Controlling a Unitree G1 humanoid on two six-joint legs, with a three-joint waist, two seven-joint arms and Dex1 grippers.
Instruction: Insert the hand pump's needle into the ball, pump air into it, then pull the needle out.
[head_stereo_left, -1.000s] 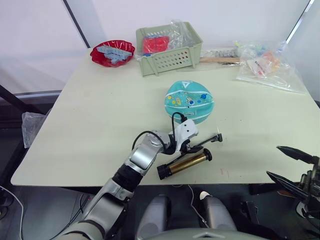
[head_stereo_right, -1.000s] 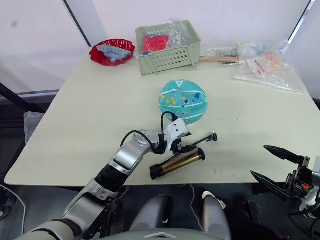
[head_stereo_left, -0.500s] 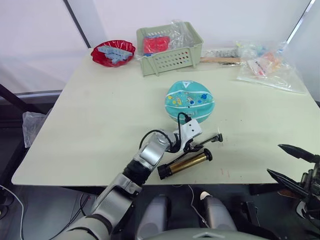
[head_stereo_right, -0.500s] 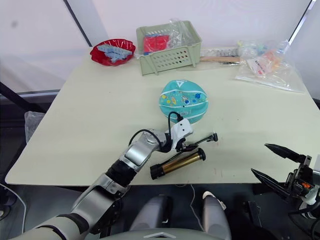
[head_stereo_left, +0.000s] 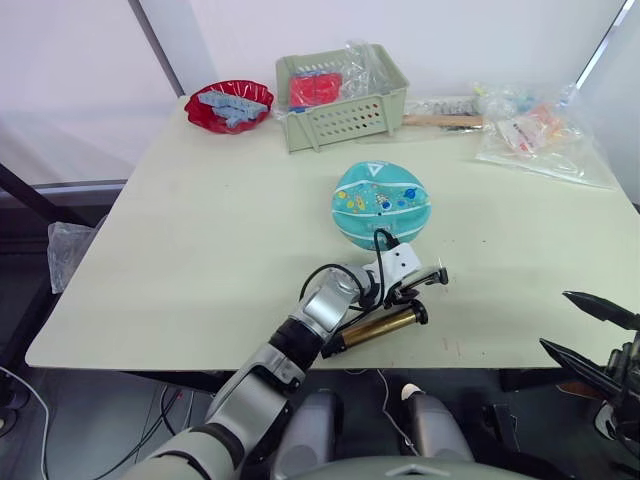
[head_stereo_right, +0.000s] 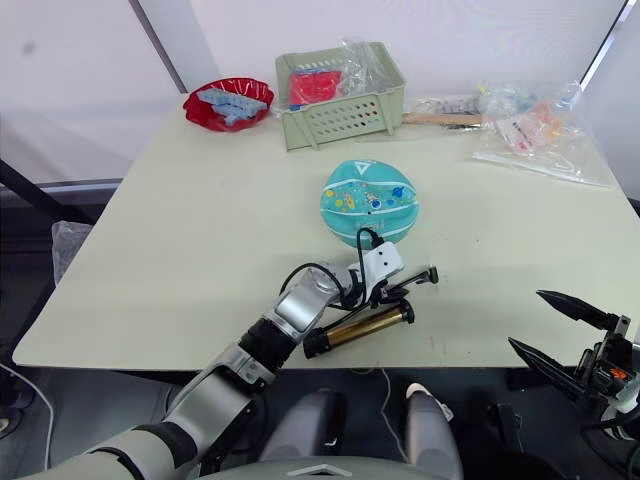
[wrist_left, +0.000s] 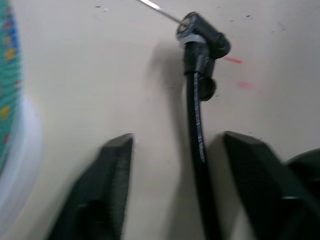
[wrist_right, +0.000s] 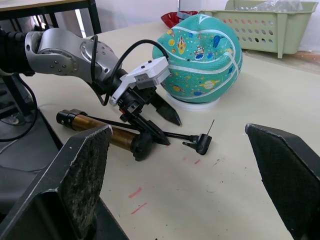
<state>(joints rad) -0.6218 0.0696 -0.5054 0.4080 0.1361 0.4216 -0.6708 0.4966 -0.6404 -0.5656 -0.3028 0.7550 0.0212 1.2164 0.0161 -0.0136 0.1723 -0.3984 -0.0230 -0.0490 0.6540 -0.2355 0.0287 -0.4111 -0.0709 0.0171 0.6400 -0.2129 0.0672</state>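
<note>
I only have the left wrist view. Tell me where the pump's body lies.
Observer: The slim brass-gold pump cylinder lies flat on the table, just on the robot's side of the left gripper, whose open fingers straddle the thin black hose.
Operator: Report the right gripper.
Observer: The right gripper is open, off the table's near edge, far to the robot's right of the pump.
Operator: Describe the ball.
Observer: The teal printed ball sits on a white ring, beyond the left gripper. The thin metal needle is not in it.
</note>
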